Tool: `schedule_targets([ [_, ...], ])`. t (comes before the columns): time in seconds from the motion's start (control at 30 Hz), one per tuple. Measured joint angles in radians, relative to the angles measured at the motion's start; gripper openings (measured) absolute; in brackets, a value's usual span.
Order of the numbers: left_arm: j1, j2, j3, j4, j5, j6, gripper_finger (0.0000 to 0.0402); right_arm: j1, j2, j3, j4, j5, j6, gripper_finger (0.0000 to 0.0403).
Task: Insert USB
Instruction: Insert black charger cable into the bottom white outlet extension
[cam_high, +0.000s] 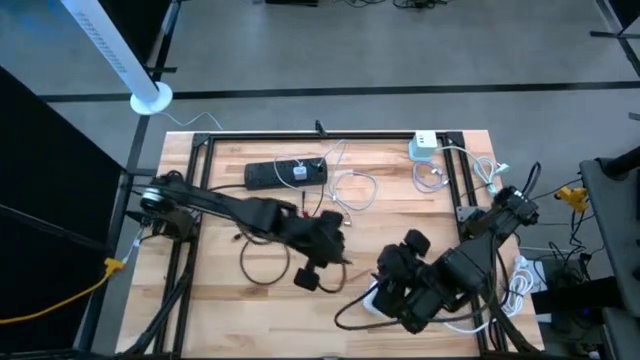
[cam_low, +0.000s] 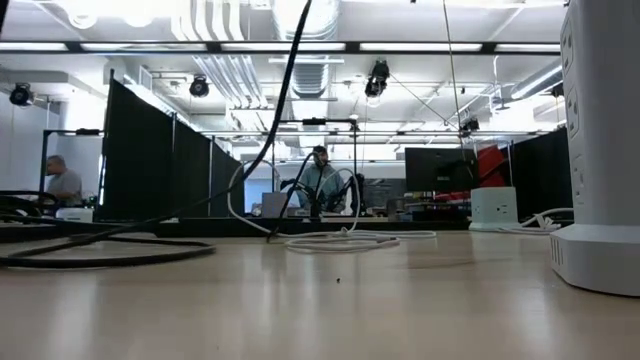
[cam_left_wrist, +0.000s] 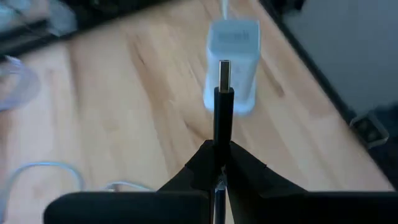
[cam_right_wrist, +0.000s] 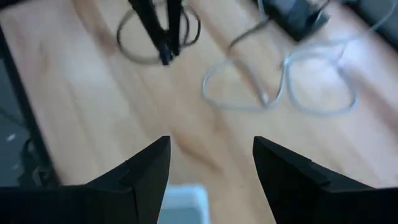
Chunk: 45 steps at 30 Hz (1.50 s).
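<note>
A black USB plug (cam_left_wrist: 223, 102) with a silver metal tip is clamped upright in the closed left tool (cam_left_wrist: 217, 163), over the middle of the wooden tabletop (cam_high: 400, 215), near a white charger block (cam_left_wrist: 232, 65). The right tool (cam_right_wrist: 210, 163) is held half open and empty above that block.

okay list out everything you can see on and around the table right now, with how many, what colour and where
USB plug: 1, black with metal tip, pinched upright in the left gripper.
White charger block: 1, on the wood just beyond the plug.
Black power strip: 1, far side of the table.
White adapter: 1, far right corner.
White cables: loose coils, mid-table near the strip.
Black cable loop: 1, near the left arm.
Wooden table: 1, light wood.
People: at least 2, in the room behind.
Left gripper: 1, dark, mid-table.
Right gripper: 1, dark, fingers apart, above the front right.
</note>
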Motion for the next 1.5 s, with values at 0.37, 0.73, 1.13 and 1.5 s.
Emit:
schedule_targets([
  [0.37, 0.001, -0.068, -0.001, -0.004, -0.024, -0.084, 0.0012, -0.127, -0.007, 0.062, 0.285, 0.014, -0.391, 0.0211],
  [0.73, -0.001, -0.074, -0.002, 0.023, -0.024, -0.104, 0.0012, -0.130, -0.004, 0.058, 0.279, -0.039, -0.407, 0.0165],
  [1.13, -0.001, -0.074, -0.002, 0.017, -0.022, -0.095, 0.0011, -0.145, -0.004, 0.058, 0.281, -0.074, -0.410, 0.0009],
  [1.5, 0.001, -0.100, -0.002, -0.001, -0.021, -0.050, 0.0088, -0.150, -0.005, 0.058, 0.280, -0.067, -0.391, 0.0004],
])
